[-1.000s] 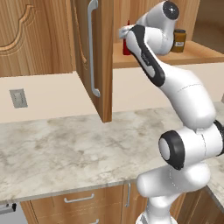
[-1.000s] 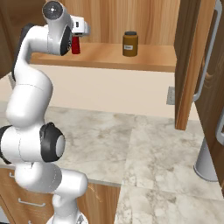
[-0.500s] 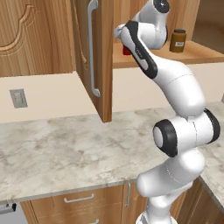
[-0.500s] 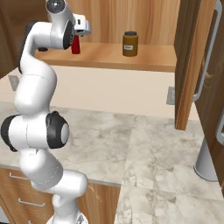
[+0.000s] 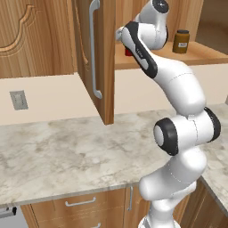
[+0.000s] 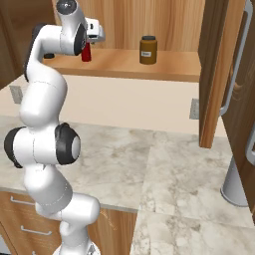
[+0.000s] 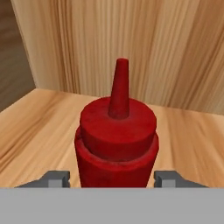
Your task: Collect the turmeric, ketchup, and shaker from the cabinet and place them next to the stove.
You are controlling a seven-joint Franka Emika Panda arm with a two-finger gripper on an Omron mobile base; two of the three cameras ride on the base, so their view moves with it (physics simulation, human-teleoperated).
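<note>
My claw [image 7: 112, 177] is up inside the brown wood wall cabinet [image 5: 95, 58], its two dark fingertips [image 7: 56, 178] standing apart on either side of the slim all-red plastic squeeze bottle of ketchup [image 7: 115, 140]. There is a sliver of gap on each side, so I cannot tell that they are pressing it yet. The bottle stands upright on the plain wooden shelf [image 6: 164, 64], close to the left side wall.

I judge it light and a little soft: the plastic wall will give under a hard squeeze, and its smooth round body could slip or twist. I would hold it on the wide body below the cap's shoulder, never on the narrow pointed nozzle, and close only until firm.

Farther along the same shelf, well apart, stands the small glass jar of turmeric [image 6: 148, 49] with its dark lid; it looks stiffer, heavier and breakable.
</note>
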